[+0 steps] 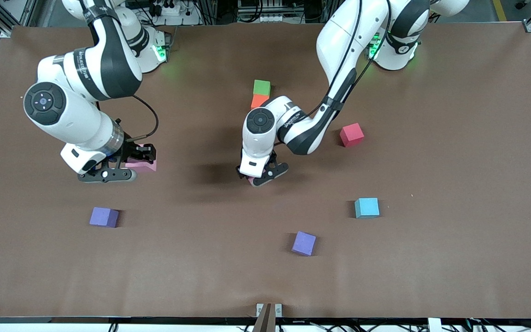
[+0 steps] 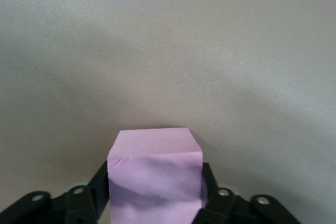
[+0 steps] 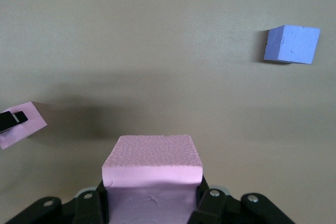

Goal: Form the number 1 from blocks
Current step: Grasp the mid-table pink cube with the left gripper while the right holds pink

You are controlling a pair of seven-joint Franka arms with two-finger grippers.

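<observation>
Both jaws around light pink foam cubes: left gripper [image 1: 262, 177] frame centre closing on one [image 2: 155, 174], right gripper [image 1: 122, 161] at frame's left holds other [image 3: 152, 174]. I'd watch for skewed release breaking line with green foam cube [image 1: 262, 86] and orange foam cube [image 1: 259, 100].

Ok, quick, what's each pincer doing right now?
Left pincer: closing on a pink block.
Right pincer: closed on the other pink block.

Red cube [image 1: 351, 134]: on the brown table [image 1: 454, 152], toward the left arm's end.
Cyan cube [image 1: 367, 207]: nearer the front camera than the red cube, well apart.
</observation>
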